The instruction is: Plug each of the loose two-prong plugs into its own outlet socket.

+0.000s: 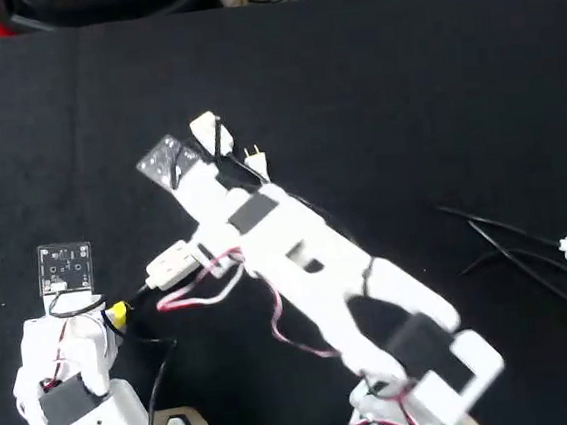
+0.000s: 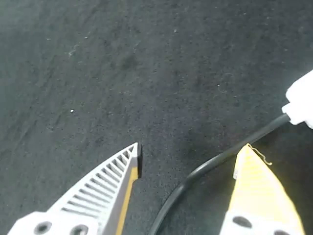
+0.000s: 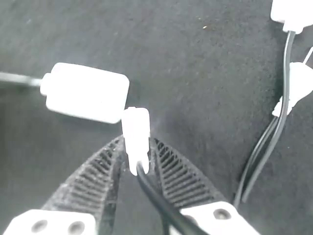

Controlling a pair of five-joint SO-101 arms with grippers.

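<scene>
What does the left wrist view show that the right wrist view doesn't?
Only the left wrist view: the left hand, open, one finger yellow. Only the right wrist view: the right hand shut on a small white plastic plug, beside a white rectangular socket block. Both: the black table cloth and black cords ending in white plastic.

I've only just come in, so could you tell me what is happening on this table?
Plugs are being fitted into sockets on a black table. The right pincer is shut on a white plug, held right beside a white socket block but not yet inserted. The left pincer is open astride that block's black cord. Another loose plug lies nearby.
</scene>
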